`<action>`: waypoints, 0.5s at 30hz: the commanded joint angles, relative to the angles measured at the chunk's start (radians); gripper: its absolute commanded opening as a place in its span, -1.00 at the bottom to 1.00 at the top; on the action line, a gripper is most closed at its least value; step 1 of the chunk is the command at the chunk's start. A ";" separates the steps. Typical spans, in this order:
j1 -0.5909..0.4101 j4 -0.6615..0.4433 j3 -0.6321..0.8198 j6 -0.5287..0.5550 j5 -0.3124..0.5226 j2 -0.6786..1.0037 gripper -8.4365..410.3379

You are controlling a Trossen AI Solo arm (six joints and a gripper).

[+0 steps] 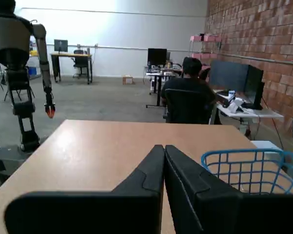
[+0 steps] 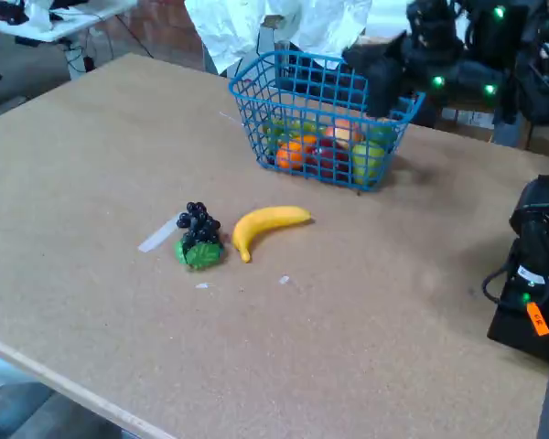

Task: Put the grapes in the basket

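The end effector (image 1: 164, 148) was closed with nothing between its fingers, the two dark fingers pressed flat together in the wrist view and pointing out level across the bench (image 2: 91, 155) rather than down at anything. In the fixed view the arm sat up high, overlapping the right end of the basket (image 2: 322, 119).

The grapes (image 2: 199, 236) lay out on the open bench, well in front of the basket and nearer the front edge, leafy green end toward that edge. The banana (image 2: 263, 224) lay just beside them on the basket's side, close but apart as far as I could tell.

My worry was that closeness. A descent aimed slightly toward the basket could land a finger on the banana, or shove it into the grapes and roll them away. The bunch looked knobbly, so I judged a shallow pinch might slip off. The fingers also had to part first; coming down shut would only push the grapes.

The basket already held several pieces of fruit, orange, red and green, piled low in its bottom, so dropped grapes could bounce off the pile.
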 commanded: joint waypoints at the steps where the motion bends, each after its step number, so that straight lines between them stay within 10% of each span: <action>1: 0.000 -0.051 0.128 -0.028 -0.002 0.121 -0.96; 15: 0.002 -0.293 0.526 -0.177 -0.003 0.580 -0.96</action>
